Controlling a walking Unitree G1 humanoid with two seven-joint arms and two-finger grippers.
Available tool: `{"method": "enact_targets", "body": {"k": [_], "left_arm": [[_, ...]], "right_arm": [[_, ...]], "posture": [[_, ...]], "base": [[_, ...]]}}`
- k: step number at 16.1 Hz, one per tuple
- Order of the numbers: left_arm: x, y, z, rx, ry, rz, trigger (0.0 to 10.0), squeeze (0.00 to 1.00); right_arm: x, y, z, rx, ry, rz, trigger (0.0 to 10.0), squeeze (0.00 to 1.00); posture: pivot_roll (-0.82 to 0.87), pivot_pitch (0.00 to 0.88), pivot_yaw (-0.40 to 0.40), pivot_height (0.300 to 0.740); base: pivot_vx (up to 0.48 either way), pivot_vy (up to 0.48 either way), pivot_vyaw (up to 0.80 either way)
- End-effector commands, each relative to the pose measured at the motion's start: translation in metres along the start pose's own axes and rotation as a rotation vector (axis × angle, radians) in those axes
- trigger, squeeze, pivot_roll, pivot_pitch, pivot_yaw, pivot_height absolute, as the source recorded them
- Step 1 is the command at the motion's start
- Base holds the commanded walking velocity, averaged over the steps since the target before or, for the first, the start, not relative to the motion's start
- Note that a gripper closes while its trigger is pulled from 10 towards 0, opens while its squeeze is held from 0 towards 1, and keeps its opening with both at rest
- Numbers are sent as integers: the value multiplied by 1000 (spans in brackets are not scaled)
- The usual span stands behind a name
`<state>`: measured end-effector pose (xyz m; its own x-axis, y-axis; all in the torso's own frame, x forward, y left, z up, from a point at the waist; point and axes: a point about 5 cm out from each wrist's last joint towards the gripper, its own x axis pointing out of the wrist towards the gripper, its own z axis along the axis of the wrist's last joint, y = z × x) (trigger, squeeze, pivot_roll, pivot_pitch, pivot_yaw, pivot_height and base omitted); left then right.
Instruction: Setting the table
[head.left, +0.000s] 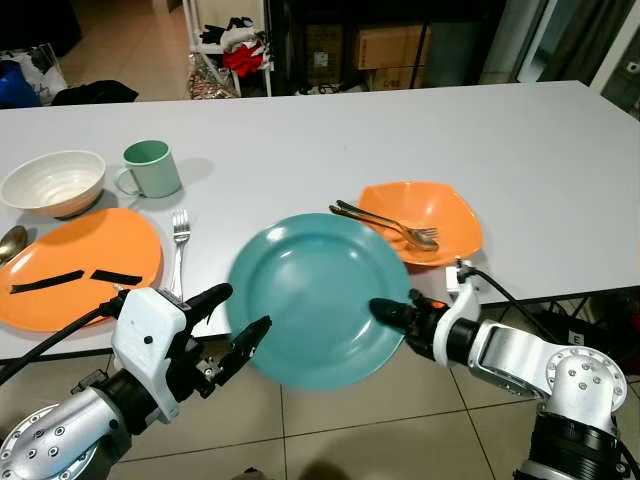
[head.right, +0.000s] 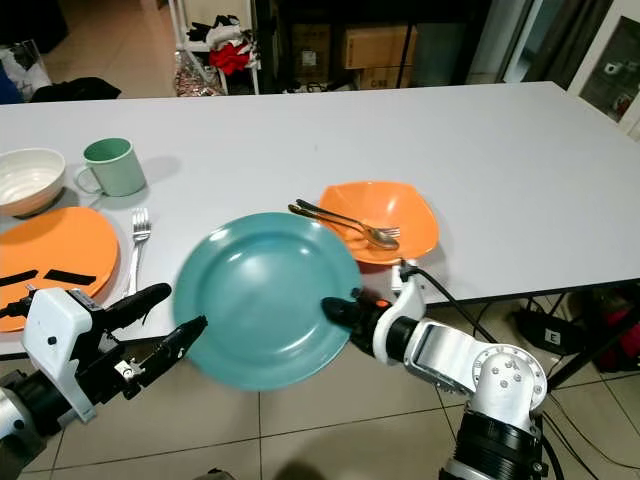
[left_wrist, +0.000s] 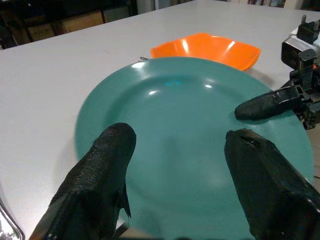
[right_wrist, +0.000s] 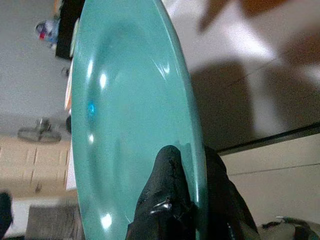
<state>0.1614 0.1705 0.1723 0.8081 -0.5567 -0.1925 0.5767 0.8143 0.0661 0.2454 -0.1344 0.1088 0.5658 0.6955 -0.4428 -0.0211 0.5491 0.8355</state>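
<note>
A round teal plate (head.left: 315, 295) hangs tilted over the white table's (head.left: 330, 140) front edge. My right gripper (head.left: 385, 312) is shut on its right rim, one finger (right_wrist: 167, 192) on the face and the other behind the rim. My left gripper (head.left: 243, 308) is at the plate's left rim with its two fingers (left_wrist: 102, 180) spread wide, open and not clamping the plate. In the left wrist view the plate (left_wrist: 190, 145) lies just past those fingers, with the right gripper (left_wrist: 262, 105) on its far rim.
An orange dish (head.left: 440, 212) holding a fork and spoon (head.left: 390, 225) sits right of the plate. To the left are an orange plate (head.left: 95, 250) with two black strips, a fork (head.left: 179, 245), a green mug (head.left: 150, 168) and a white bowl (head.left: 55, 182). Tiled floor lies below.
</note>
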Motion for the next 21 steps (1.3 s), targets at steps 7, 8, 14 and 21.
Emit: {"method": "enact_targets", "body": {"k": [7,8,14,21], "left_arm": [[-3,-4,1,4,22,-40,10000,0],[-3,-5,1,3,24,-41,10000,0],[1,-10,-1,-4,47,-79,10000,0],[7,-8,-1,3,45,-90,10000,0]], "right_arm": [[4,-5,-4,32,73,-28,10000,0],[5,-6,1,50,47,-30,10000,0],[9,-15,23,120,-37,-87,10000,0],[22,-25,61,179,-132,-140,10000,0]], "posture": [[-46,0,21,740],[-40,0,21,740],[-42,0,30,740],[-39,0,36,740]], "base": [[0,0,0],[0,0,0],[0,0,0],[0,0,0]]}}
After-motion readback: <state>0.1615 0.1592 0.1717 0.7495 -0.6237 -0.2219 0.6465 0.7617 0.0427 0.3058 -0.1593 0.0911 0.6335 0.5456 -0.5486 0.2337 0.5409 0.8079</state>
